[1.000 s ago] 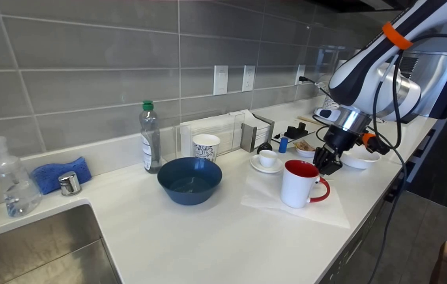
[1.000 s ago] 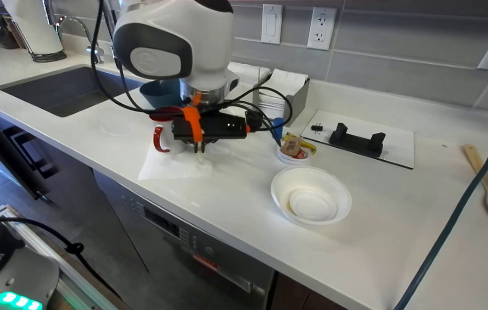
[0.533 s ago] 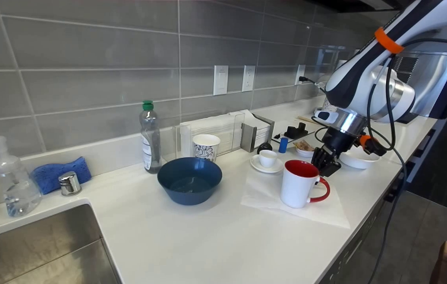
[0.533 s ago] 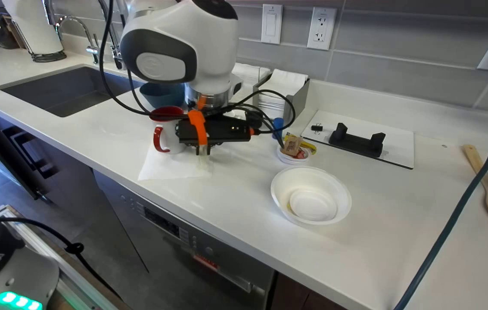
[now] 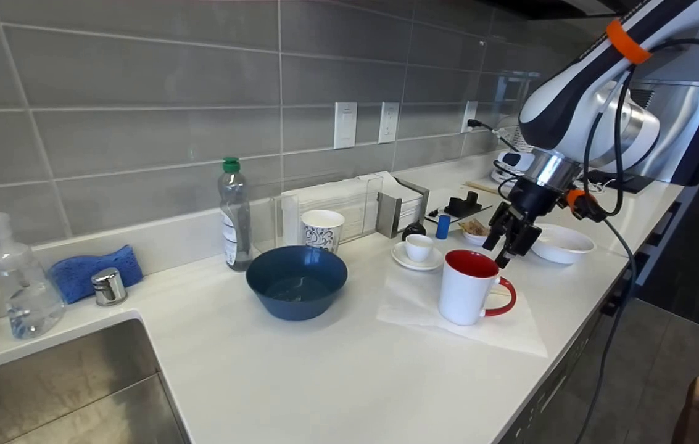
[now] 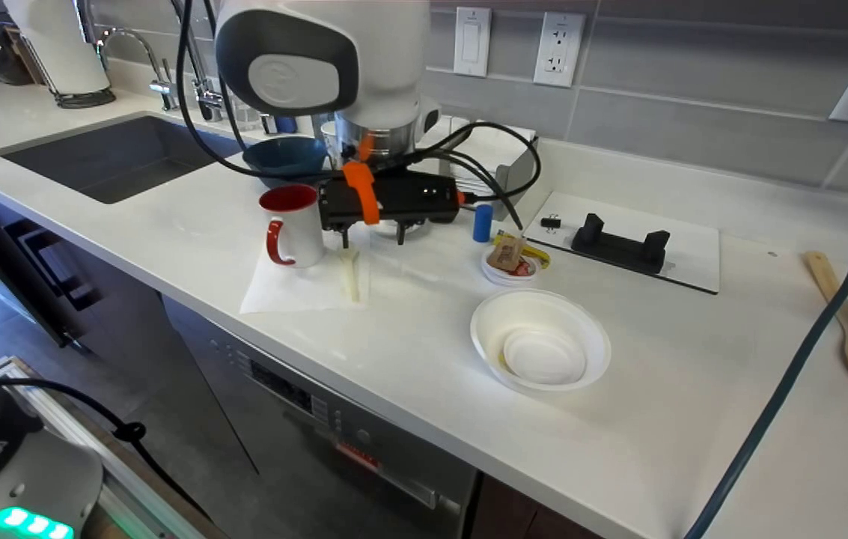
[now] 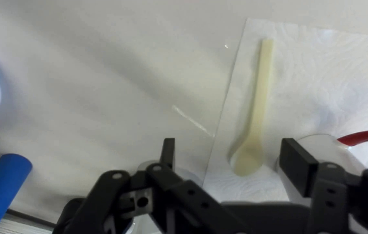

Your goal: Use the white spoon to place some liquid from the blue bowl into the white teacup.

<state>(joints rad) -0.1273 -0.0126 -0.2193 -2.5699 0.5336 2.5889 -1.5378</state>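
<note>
Blue and deep, the bowl [image 5: 297,303] stands at the left in an exterior view, between 8 and 9 o'clock from the gripper [image 5: 495,254] and well apart from it. To its right, nearer and at 9 o'clock, is the cup [image 5: 419,248], upright. Then comes the mug [image 5: 463,296], standing on the paper [image 5: 411,305] at about 7 o'clock. The gripper hangs in the air beside it, fingers wide apart, and past that a white dish [image 5: 562,246] sits at 3 o'clock.

In the wrist view, from the left, one pad [image 7: 168,152] shows at 9 o'clock of the gap, the other at 3 o'clock, well separated. The spoon [image 7: 259,110] lies on the paper, its head seen within the gap, off-centre toward 3 o'clock and nearer that pad. Its long axis leans slightly off the 12-to-6 line: the handle end points between 12 and 1 o'clock, the head between 6 and 7. Part of the mug shows right of the head.

In an exterior view the spoon [image 6: 350,277] lies near the fingertips, at 7 o'clock from the gripper, its handle end pointing between 5 and 6 o'clock.
</note>
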